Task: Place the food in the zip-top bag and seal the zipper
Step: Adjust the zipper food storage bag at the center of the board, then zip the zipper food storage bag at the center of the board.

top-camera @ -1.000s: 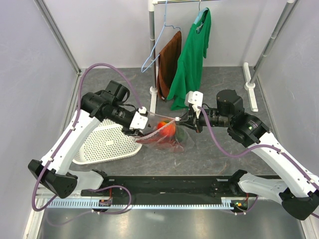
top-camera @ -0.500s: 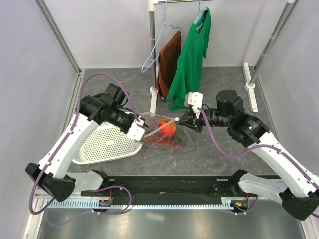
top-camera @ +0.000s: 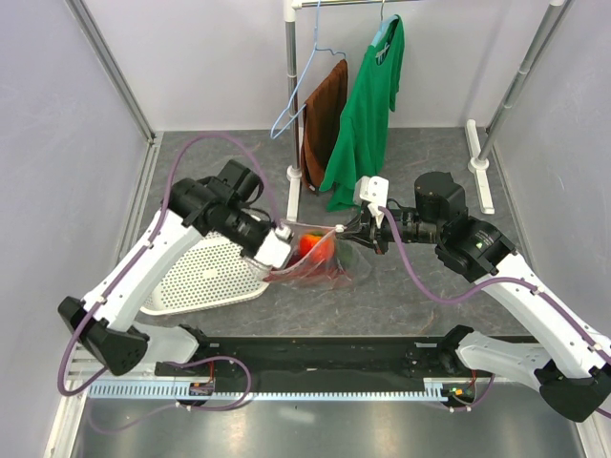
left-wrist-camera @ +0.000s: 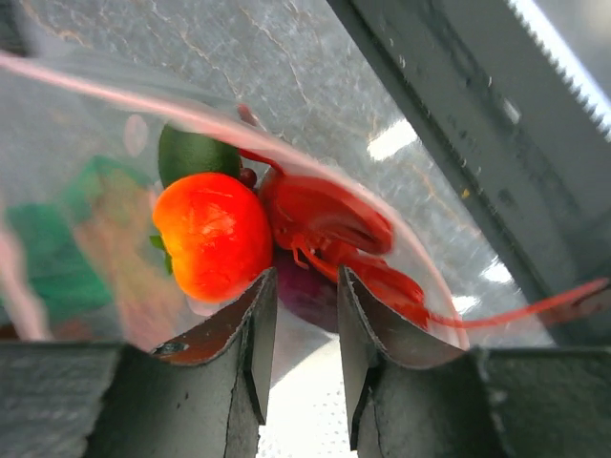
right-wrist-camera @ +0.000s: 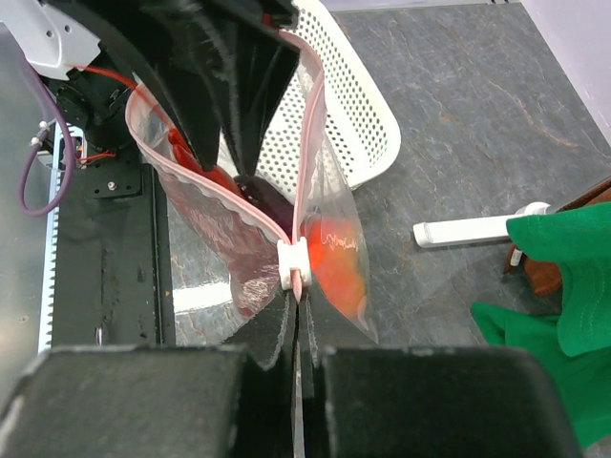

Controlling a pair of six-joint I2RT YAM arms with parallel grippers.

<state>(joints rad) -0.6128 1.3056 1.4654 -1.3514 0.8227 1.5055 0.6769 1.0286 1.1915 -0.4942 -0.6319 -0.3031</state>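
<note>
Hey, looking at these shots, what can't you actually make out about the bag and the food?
Eggplant: left wrist view, partly behind the tomato and left pincer.
Zipper far end: right wrist view, covered by the left pincer.
Avocado piece: top view, too small behind the crinkly bag film.

Crinkly clear plastic bag [right-wrist-camera: 205,229], glossy tomato [left-wrist-camera: 212,234]

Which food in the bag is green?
The avocado piece, next to the tomato. It alone is green: the tomato and the lobster are red, and the eggplant is dark purple.
</note>
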